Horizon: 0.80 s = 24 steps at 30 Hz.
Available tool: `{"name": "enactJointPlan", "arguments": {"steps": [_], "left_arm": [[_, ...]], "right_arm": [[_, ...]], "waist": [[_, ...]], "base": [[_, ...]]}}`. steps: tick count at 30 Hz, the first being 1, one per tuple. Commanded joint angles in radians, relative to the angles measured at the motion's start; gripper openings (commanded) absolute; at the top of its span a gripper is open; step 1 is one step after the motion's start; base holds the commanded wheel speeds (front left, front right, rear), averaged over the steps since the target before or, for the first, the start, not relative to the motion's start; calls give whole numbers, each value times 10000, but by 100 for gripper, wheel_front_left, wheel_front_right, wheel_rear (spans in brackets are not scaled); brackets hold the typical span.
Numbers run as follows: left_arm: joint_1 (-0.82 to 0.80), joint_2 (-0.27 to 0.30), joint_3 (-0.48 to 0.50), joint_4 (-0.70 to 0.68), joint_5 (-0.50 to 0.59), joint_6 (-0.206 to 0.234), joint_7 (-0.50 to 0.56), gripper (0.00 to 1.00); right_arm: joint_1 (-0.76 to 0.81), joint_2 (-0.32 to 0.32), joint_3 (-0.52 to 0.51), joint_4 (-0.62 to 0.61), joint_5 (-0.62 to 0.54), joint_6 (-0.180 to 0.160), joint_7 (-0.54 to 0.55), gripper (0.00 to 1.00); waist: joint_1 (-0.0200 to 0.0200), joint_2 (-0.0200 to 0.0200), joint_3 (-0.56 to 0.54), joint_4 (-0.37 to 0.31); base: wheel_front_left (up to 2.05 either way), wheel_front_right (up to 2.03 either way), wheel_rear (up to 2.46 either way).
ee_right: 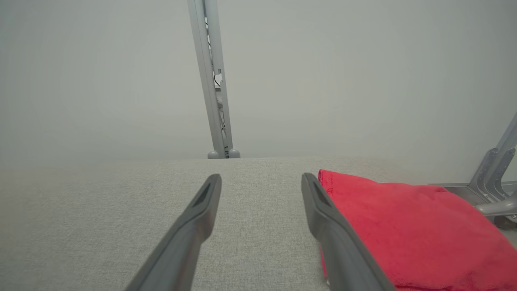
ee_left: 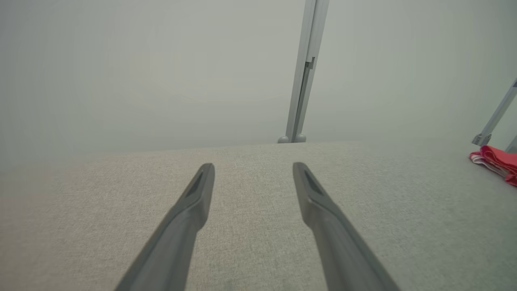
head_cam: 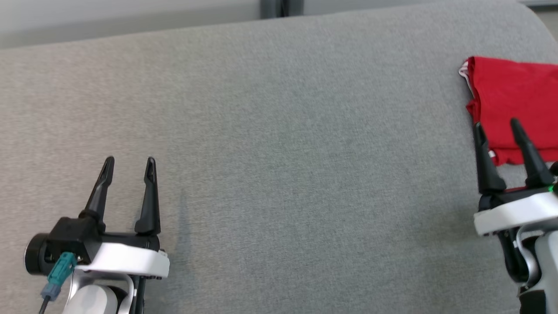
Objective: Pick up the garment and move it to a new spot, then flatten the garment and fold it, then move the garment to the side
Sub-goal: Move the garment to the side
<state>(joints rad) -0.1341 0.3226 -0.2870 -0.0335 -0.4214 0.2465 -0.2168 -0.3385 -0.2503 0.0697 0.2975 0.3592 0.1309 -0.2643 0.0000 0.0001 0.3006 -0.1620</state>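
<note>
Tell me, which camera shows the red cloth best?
Right wrist view: the cloth is close and big. The head view cuts it at the right edge; the left wrist view catches a far corner.

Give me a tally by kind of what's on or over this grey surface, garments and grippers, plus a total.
Garments: 1, the red garment
Grippers: 2, the left gripper and the right gripper, both open
Total: 3

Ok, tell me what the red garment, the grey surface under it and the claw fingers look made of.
The red garment: soft matte cloth, perhaps cotton knit; it lies in limp folds, white trim at one edge. The grey surface: woven upholstery fabric, flecked weave showing. The claw fingers: rigid dark plastic by the look, smooth, dull sheen.
</note>
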Motion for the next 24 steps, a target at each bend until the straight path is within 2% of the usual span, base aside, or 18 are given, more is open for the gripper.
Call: {"name": "enactJointPlan", "arguments": {"steps": [1,14,24], "left_arm": [[193,-55,65,79,-81,35,-87,100],[1300,9,213,287,-330,106,-278,100],[2161,110,223,201,-528,187,-194,100]], "right_arm": [[259,40,106,-121,-114,0,1,100],[1527,385,356,-497,-416,0,1,100],[2813,520,40,-1207,-568,0,208,100]], "waist": [[0,-1,-471,358],[0,-1,-1762,810],[0,-1,-2575,720]], "base": [[0,0,0],[0,0,0],[0,0,0]]}}
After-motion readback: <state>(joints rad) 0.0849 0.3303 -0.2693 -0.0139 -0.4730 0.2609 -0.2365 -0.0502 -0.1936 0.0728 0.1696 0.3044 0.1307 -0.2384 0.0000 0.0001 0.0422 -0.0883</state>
